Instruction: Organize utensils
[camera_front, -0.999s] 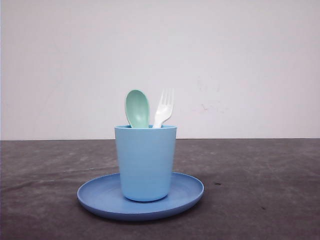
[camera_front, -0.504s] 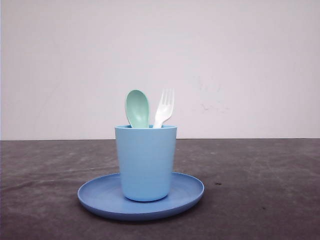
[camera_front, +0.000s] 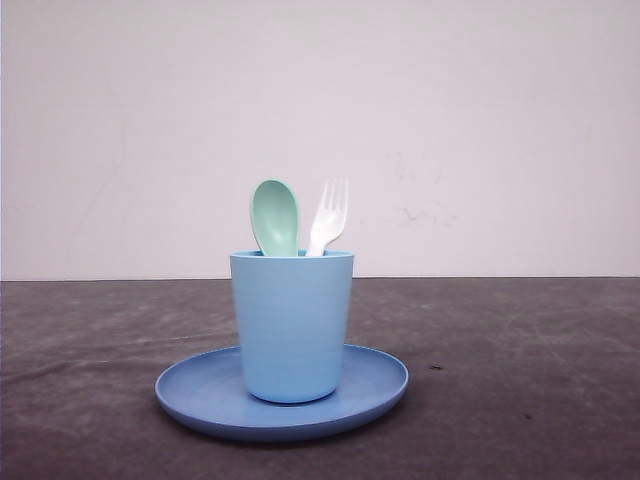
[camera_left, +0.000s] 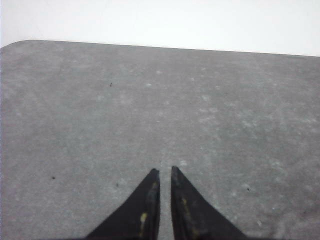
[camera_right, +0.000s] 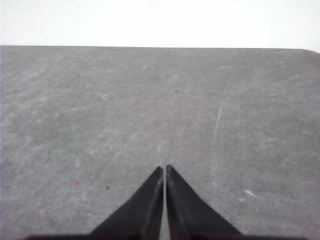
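Resting nearest the front edge of the dark grey bench (camera_front: 540, 400), a round blue plate (camera_front: 205, 400) lies flat, set about midway between the bench's left and right sides. A light blue cup (camera_front: 291, 325) stands upright on the plate, roughly at its centre, with bare rim showing on both sides. Inside the cup stand the two utensils, handles down and heads rising above the rim. The mint-green spoon (camera_front: 274, 216) is on the left, its bowl facing forward. The white fork (camera_front: 329, 214) is just beside it on the right, leaning slightly rightward, tines up. Whether the two heads touch cannot be told; the handles are hidden by the cup wall. Beyond the bench's far edge is a plain pale wall (camera_front: 480, 120).

From the left wrist camera, the left gripper (camera_left: 164, 171) hangs over bare bench surface, its black fingers (camera_left: 148, 200) drawn nearly together with only a thin slit between the tips, nothing between them. From the right wrist camera, the right gripper (camera_right: 164, 168) is likewise over bare bench, its dark fingers (camera_right: 186, 210) pressed almost tip to tip, clenched on nothing.
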